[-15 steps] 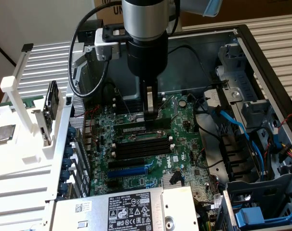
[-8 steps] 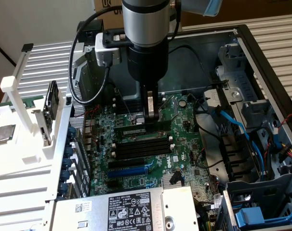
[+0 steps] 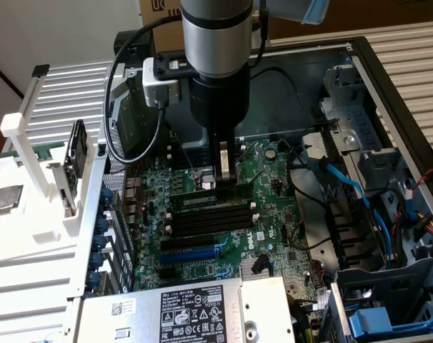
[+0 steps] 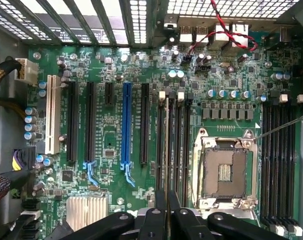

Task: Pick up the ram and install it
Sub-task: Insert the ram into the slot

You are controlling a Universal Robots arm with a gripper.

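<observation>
The ram (image 3: 193,198) is a long dark stick with a small pale label. It stands on edge, lengthwise over the bank of black memory slots (image 3: 209,218) on the green motherboard (image 3: 274,214). My gripper (image 3: 224,175) reaches straight down from the arm and is shut on the stick's upper edge to one side of its middle. In the wrist view the ram (image 4: 167,150) shows edge-on as a thin dark line running away from my gripper (image 4: 166,212), in line with the slots (image 4: 179,150) and their white end clips. I cannot tell whether the stick is seated.
Beside the slots lie the open CPU socket (image 4: 224,170), the long blue slot (image 4: 125,125), black expansion slots and a second bank of memory slots (image 4: 279,160). The power supply (image 3: 195,307), a drive cage with blue cables (image 3: 359,186) and a white rack (image 3: 31,207) surround the board.
</observation>
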